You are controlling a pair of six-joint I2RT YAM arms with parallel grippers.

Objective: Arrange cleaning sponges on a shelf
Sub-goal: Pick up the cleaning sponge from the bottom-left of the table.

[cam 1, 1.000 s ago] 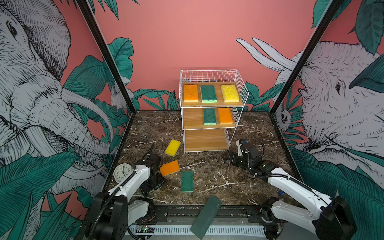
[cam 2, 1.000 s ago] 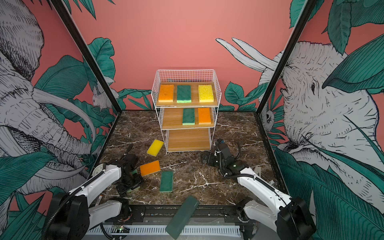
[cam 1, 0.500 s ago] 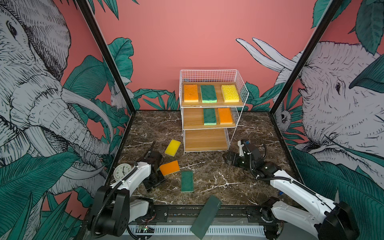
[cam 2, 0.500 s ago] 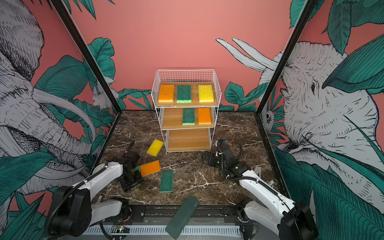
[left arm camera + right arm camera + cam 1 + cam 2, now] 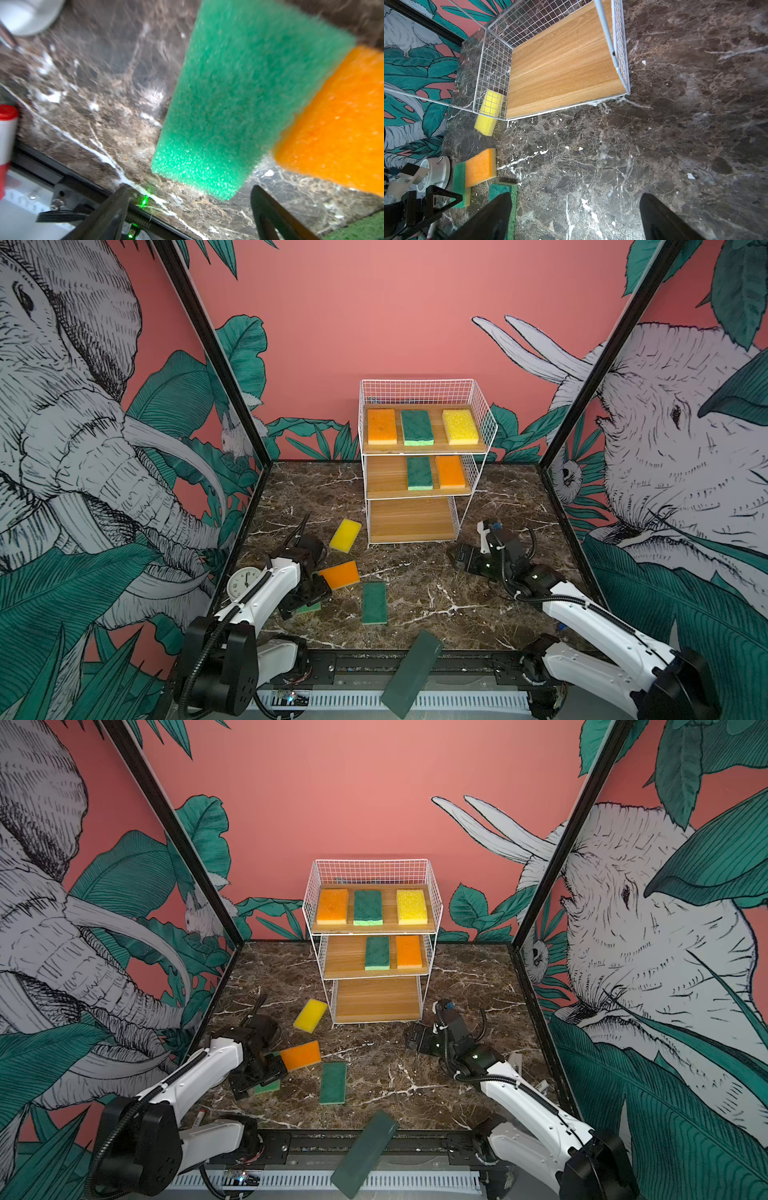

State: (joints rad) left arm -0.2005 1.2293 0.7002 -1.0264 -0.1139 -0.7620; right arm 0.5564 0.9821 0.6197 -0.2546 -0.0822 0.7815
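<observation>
While we look down at the marble tabletop (image 5: 415, 580), the shelf (image 5: 419, 456) sits at its far edge, middle. Its top board has three sponges, the middle board has two toward its right end, the bottom board is bare.

Our left gripper (image 5: 189, 216) hangs low near the tabletop's left edge, jaws spread, gripping nothing. Right in front of it lies a green sponge (image 5: 245, 99), not touched as far as we can tell, with an orange sponge (image 5: 340, 575) leaning over its edge. A second green sponge (image 5: 374, 602) lies flat near the front edge, and a yellow sponge (image 5: 345, 535) sits just left of the shelf's foot.

Our right gripper (image 5: 575, 216) is wide open too, empty, above bare marble right of the shelf.
</observation>
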